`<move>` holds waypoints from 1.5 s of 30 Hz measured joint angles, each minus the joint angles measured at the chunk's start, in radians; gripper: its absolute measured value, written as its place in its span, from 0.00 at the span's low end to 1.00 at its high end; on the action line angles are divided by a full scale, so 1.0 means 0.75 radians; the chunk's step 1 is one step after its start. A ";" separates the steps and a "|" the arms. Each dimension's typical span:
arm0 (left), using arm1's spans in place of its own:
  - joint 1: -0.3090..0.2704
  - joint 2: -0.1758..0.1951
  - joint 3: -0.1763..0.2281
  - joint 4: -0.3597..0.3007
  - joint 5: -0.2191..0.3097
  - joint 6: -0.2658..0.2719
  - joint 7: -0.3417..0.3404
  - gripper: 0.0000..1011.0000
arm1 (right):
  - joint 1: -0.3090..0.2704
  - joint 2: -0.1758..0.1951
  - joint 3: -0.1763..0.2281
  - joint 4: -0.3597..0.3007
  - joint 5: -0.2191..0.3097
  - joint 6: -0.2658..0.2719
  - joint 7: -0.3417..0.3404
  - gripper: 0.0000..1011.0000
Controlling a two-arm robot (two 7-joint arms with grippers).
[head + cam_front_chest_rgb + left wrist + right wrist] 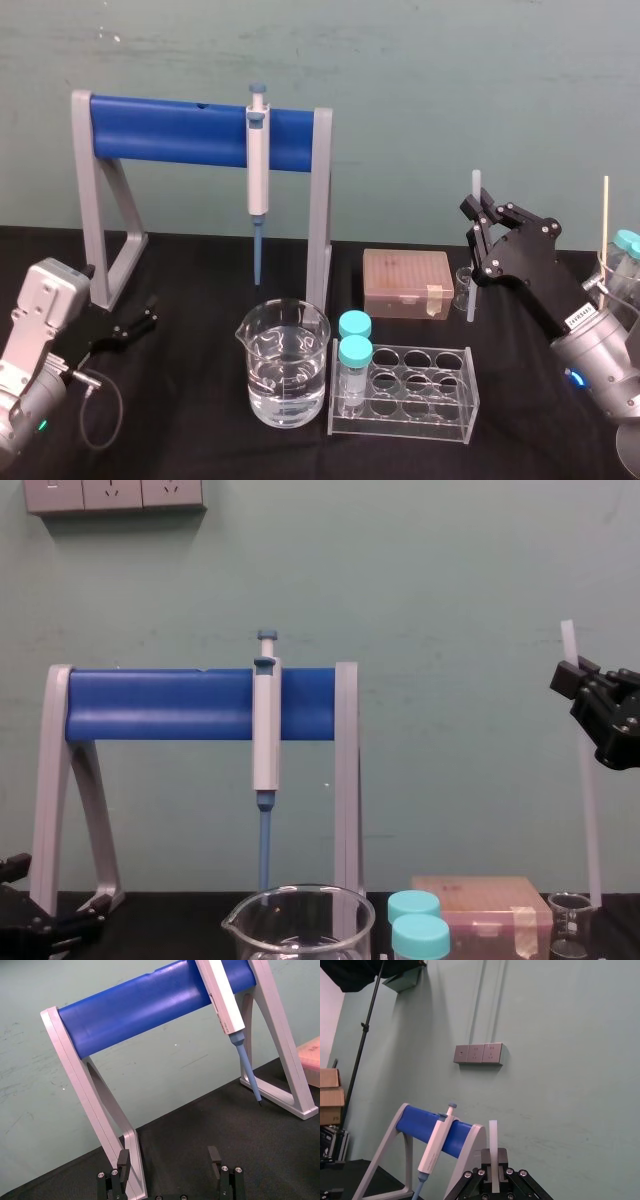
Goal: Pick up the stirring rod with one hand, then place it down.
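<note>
The stirring rod [473,250] is a thin translucent white stick standing nearly upright at the right of the table. My right gripper [484,222] is shut on its upper part, and a short length of rod sticks out above the fingers. In the chest view the stirring rod [588,810] runs down from the right gripper [578,680] to just beside the small glass beaker [570,925]. I cannot tell whether it touches the beaker. In the right wrist view the rod [493,1140] rises from between the shut fingers. My left gripper [150,312] rests open at the table's left with nothing in it.
A pipette [258,165] hangs on the blue-barred stand [180,130] at the back. A large beaker of water [283,365] and a clear tube rack [430,395] holding two teal-capped vials [354,352] stand in front. A tan tip box [407,283] sits behind the rack. Glassware with a thin stick [605,225] is at far right.
</note>
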 joint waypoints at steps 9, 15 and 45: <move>0.000 0.000 0.000 0.000 0.000 0.000 0.000 0.99 | 0.000 0.000 0.000 0.000 0.000 0.000 0.000 0.07; 0.000 0.000 0.000 0.000 0.000 0.000 0.000 0.99 | 0.000 0.000 0.000 0.000 0.000 0.000 0.000 0.07; 0.000 0.000 0.000 0.000 0.000 0.000 0.000 0.99 | -0.051 0.001 -0.014 -0.061 0.015 0.032 0.030 0.07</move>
